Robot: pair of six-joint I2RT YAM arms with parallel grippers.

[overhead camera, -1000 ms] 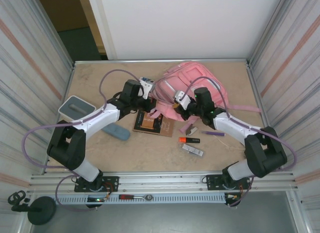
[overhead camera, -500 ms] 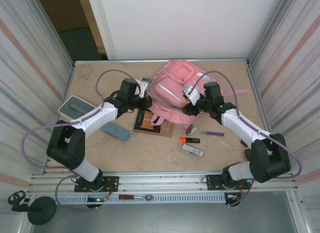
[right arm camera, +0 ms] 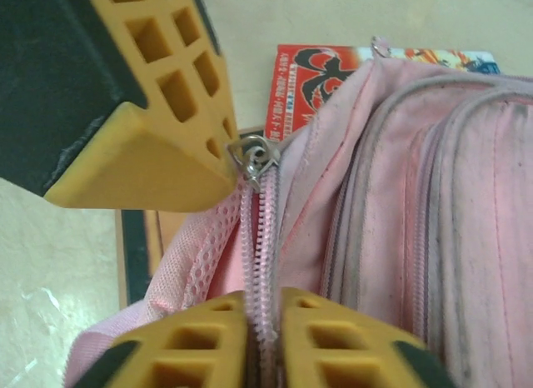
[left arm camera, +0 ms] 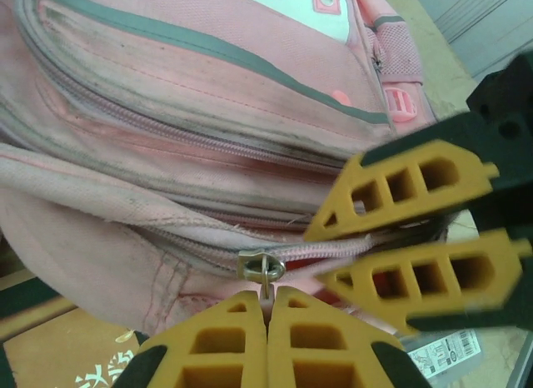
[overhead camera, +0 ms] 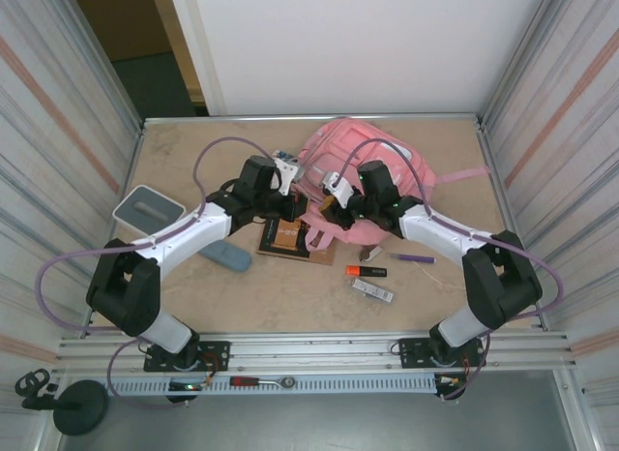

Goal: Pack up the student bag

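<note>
The student bag (overhead camera: 329, 146) lies on the worktop (overhead camera: 290, 286), in the upper middle of the overhead frame. The left gripper (left arm camera: 266, 303) is pressed together on the zip pull (left arm camera: 261, 266), and the right gripper (right arm camera: 265, 313) is closing on the zip track (right arm camera: 260, 230) just beside it. I'd draw the pull straight along the teeth while the right holds the fabric taut.

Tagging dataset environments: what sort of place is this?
Likely an enclosed lab robot cell: corrugated metal walls, aluminium rail carrying both arm bases, table with a pink student bag.
</note>
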